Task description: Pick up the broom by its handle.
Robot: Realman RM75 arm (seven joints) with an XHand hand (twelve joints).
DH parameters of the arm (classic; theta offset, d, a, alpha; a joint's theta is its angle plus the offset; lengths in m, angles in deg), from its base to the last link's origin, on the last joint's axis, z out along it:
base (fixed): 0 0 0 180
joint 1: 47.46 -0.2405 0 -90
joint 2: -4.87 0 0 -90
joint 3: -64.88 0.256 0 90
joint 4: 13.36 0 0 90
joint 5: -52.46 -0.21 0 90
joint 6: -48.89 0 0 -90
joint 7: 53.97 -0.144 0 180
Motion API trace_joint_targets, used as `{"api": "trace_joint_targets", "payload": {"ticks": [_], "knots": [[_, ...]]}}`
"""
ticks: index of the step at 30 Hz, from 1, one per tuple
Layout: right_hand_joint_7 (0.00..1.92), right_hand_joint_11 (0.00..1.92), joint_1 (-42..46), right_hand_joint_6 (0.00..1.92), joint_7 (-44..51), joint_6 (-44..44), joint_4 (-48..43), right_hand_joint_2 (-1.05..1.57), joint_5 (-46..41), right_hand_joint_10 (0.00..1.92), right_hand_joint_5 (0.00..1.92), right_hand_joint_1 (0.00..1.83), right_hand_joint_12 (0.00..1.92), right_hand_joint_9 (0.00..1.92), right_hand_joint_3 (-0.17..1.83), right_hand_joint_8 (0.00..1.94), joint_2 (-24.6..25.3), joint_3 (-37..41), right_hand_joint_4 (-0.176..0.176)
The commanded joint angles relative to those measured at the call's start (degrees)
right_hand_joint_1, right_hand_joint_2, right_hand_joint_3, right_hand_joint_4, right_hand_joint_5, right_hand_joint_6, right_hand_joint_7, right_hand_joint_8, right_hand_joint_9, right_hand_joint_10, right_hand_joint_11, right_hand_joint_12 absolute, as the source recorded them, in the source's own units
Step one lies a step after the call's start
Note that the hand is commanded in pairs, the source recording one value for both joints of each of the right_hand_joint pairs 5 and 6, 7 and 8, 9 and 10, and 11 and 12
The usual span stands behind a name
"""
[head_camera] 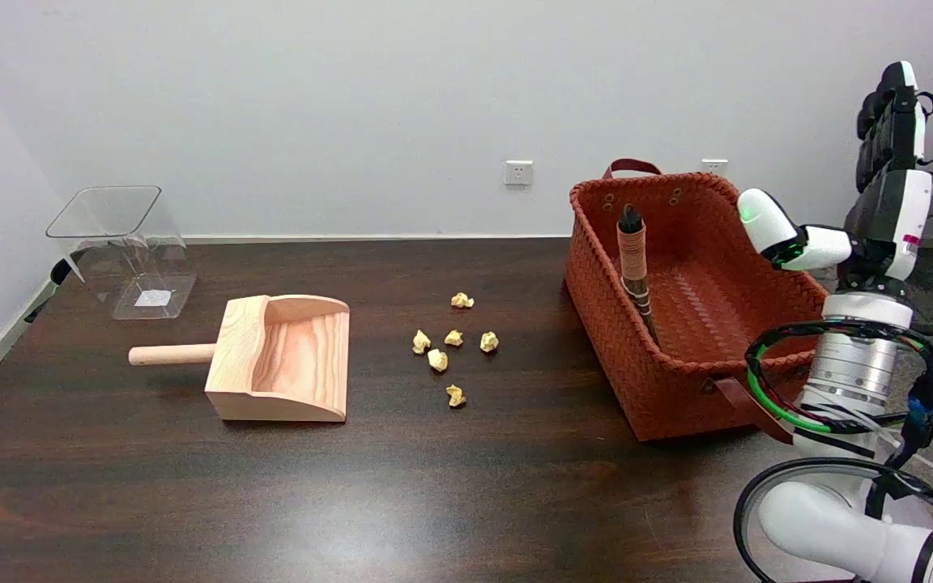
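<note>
The broom (pixel 635 267) stands tilted inside the woven brown basket (pixel 636 368). Its brown wrapped handle with a dark tip pokes up above the near left wall; its lower part is hidden by the basket. My right hand (pixel 863 202) is raised upright at the far right, above the basket's right rim. Its fingers point up and its thumb sticks out to the left over the basket. It holds nothing and is well to the right of the broom handle.
A wooden dustpan (pixel 284 356) with a round handle lies left of centre. Several crumpled yellow paper bits (pixel 450 344) are scattered between dustpan and basket. A clear plastic bin (pixel 122 251) stands at the back left. The table edge runs along the left.
</note>
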State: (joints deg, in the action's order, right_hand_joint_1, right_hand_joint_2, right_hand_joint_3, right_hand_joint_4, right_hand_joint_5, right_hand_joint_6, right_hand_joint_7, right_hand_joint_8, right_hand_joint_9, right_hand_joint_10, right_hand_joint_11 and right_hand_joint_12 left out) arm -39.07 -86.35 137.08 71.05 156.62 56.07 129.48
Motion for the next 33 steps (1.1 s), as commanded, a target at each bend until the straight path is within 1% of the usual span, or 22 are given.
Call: {"api": "trace_joint_targets", "payload": {"ticks": [1, 12, 18, 21, 24, 26, 30, 31, 33], "knots": [[0.09, 0.15, -1.14, 0.15, 2.16, -2.02, 0.14, -0.18, -1.5, 0.15, 0.15, 0.96, 0.15, 0.15, 1.14, 0.09, 0.35, -0.73, 0.0], [0.1, 0.15, -1.24, 0.15, 1.52, -1.93, -3.13, -0.2, -2.39, 0.15, 0.15, 0.96, 0.15, 0.15, 1.16, 0.1, 0.28, 1.9, 0.0], [0.09, 0.15, -0.84, 0.15, 2.0, -2.32, -1.11, -0.21, -2.06, 0.15, 0.15, 0.96, 0.15, 0.15, 1.17, 0.09, 0.36, 0.38, 0.0], [0.1, 0.15, 1.57, 0.15, 2.23, -4.27, 2.26, -0.2, -2.04, 0.15, 0.15, 0.97, 0.15, 0.15, 1.14, 0.1, 0.39, -0.39, 0.0], [0.13, 0.16, 4.91, 0.16, 6.21, -6.8, 6.51, -0.19, -1.5, 0.16, 0.16, 0.98, 0.16, 0.16, 1.12, 0.13, 1.22, -0.25, 0.0], [0.15, 0.16, 6.94, 0.16, 11.22, -8.55, 8.65, -0.21, -0.27, 0.16, 0.16, 0.99, 0.16, 0.16, 1.11, 0.15, 1.72, -0.07, 0.0], [0.17, 0.22, 8.83, 0.22, 15.01, -11.69, 11.72, -0.34, 0.42, 0.22, 0.22, 1.0, 0.22, 0.22, 1.16, 0.17, 1.81, -1.74, 0.0], [0.18, 0.21, 9.11, 0.21, 15.74, -12.55, 12.29, -0.39, 0.48, 0.21, 0.21, 1.0, 0.21, 0.21, 1.17, 0.18, 1.88, -2.27, 0.0], [0.18, 0.12, 9.19, 0.12, 16.78, -13.86, 12.93, -0.51, 0.58, 0.12, 0.12, 1.01, 0.12, 0.12, 1.17, 0.18, 1.88, -3.12, 0.0]]}}
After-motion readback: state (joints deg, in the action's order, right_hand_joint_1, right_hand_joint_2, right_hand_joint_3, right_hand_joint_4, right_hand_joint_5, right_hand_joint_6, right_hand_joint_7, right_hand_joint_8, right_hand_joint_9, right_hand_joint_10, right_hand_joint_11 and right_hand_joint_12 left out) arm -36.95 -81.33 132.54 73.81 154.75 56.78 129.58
